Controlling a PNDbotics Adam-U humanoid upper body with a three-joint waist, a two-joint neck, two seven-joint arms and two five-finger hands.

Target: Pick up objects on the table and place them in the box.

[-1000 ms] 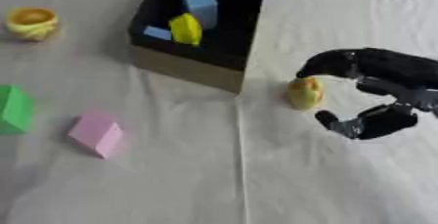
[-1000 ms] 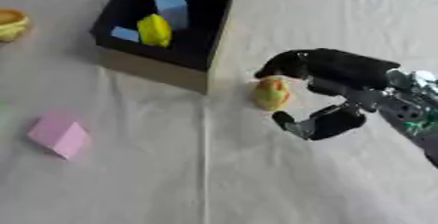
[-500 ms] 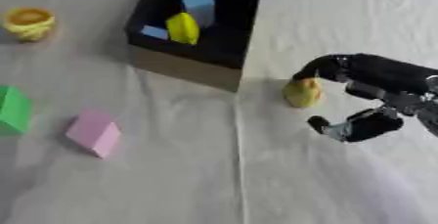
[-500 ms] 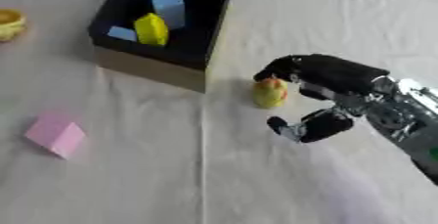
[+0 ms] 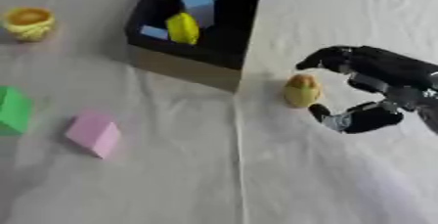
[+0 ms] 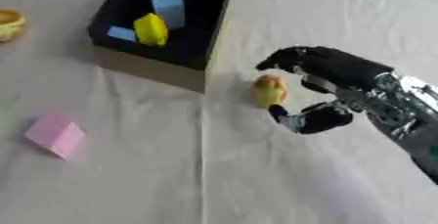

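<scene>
right hand (image 5: 376, 88): fingers curved wide around yellow object (image 5: 302, 90), touch unclear | yellow object: on white surface (image 5: 325, 179), just right of black box (image 5: 224, 47) | box: holds blue and yellow pieces | left hand: unseen

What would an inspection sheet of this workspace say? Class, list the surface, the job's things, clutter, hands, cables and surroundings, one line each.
Surface: white cloth, creased, covering the table.
Job's things: black box holding two blue blocks and a yellow piece; yellow toy on the cloth right of the box; pink block; green block; yellow cup-shaped thing.
Clutter: nothing seen.
Hands: right hand curved around the yellow toy, contact unclear; left hand not in view.
Cables: nothing seen.
Surroundings: nothing seen.
</scene>
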